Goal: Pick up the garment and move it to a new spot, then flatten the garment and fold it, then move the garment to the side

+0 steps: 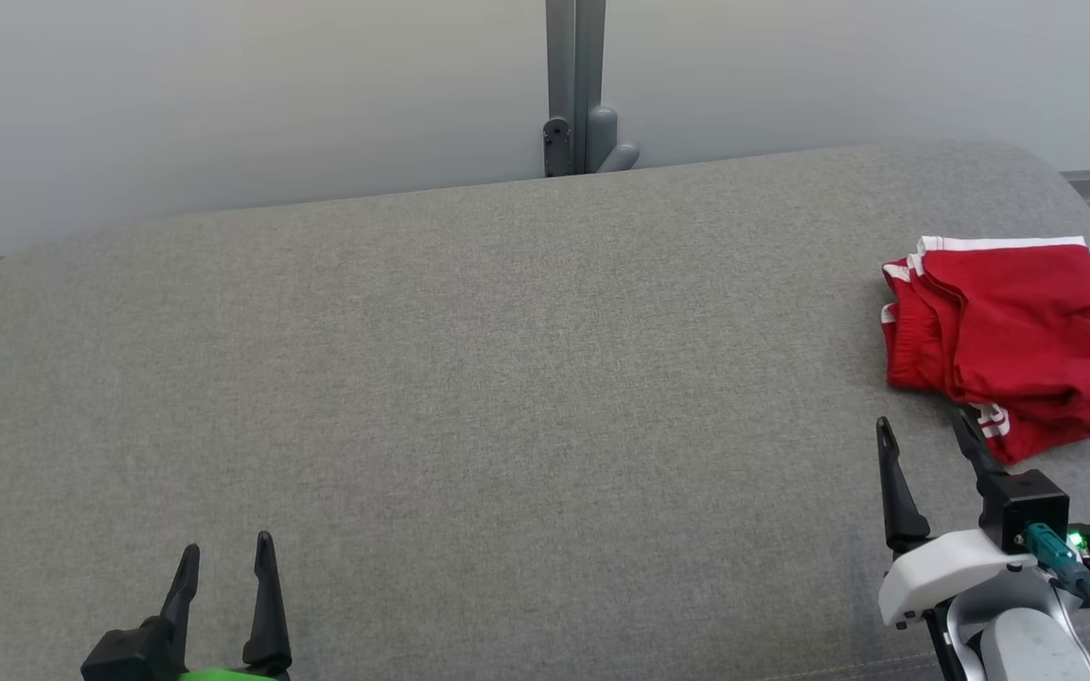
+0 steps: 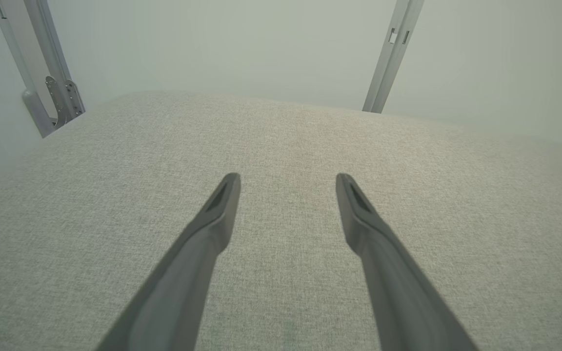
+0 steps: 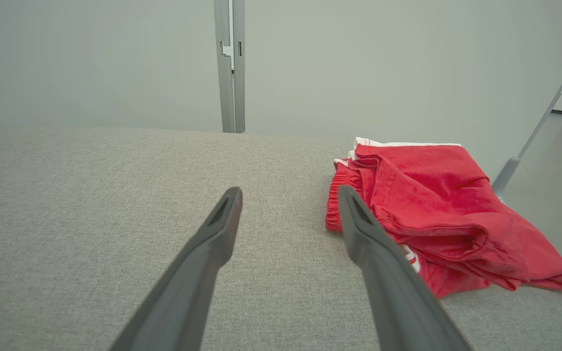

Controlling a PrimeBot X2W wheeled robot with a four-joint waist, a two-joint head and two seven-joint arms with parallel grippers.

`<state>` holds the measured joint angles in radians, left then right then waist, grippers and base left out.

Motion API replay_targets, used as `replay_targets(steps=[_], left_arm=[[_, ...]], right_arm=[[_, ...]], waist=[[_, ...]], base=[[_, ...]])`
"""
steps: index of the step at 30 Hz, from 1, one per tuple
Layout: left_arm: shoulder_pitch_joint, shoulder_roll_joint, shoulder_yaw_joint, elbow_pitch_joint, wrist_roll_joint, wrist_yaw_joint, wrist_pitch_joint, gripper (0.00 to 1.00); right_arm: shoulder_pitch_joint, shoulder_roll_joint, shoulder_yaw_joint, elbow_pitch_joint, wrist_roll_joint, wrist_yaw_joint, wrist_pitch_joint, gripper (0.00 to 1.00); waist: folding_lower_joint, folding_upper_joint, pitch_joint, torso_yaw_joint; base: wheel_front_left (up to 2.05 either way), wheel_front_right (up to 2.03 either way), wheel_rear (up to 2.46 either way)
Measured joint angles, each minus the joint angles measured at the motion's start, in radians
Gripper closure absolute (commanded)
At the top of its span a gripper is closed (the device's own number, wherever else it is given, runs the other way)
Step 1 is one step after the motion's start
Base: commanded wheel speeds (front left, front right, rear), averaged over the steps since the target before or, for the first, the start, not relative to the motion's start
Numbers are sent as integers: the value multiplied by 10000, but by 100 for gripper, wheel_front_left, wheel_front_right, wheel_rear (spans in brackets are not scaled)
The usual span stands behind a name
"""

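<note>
A red garment with white trim (image 1: 1018,331) lies loosely folded at the right edge of the grey padded table (image 1: 507,397). My right gripper (image 1: 923,426) stands open just in front of the garment's near left corner, nothing between its fingers. The right wrist view shows the garment (image 3: 437,209) ahead and to the right of that gripper (image 3: 288,192), the right finger's tip level with its left edge. At the lower left of the head view my left gripper (image 1: 226,549) is open and empty; its wrist view shows its own gripper (image 2: 287,178) above bare cloth.
Beyond the table's far edge a pale wall carries a grey upright post with a bracket (image 1: 575,95). The garment's right side runs past the head view's right edge. A second grey post (image 3: 530,141) slants down beside the table's right end.
</note>
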<state>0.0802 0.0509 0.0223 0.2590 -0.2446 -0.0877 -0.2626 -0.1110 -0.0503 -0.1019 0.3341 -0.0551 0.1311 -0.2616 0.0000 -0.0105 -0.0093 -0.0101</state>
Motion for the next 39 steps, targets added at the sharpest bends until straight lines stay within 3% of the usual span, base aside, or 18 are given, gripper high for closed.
replay_targets(steps=[25, 26, 34, 39], left_arm=[[109, -35, -33, 140, 6, -48, 15, 0], [109, -35, -31, 140, 6, -48, 15, 100], [292, -113, -48, 757, -98, -48, 128, 100], [264, -115, 8, 765, -980, -50, 393, 100]], right_arm=[[194, 58, -29, 196, 6, 0, 4, 0], [194, 58, -29, 194, 6, 0, 4, 100], [584, 209, -52, 849, 90, 0, 153, 100], [580, 213, -132, 853, 1197, 0, 479, 100]], waist=[[0, 0, 12, -74], [0, 0, 14, -72], [0, 1, 15, -70], [0, 0, 19, -63]], base=[[0, 0, 0], [0, 0, 0], [0, 0, 0], [0, 0, 0]])
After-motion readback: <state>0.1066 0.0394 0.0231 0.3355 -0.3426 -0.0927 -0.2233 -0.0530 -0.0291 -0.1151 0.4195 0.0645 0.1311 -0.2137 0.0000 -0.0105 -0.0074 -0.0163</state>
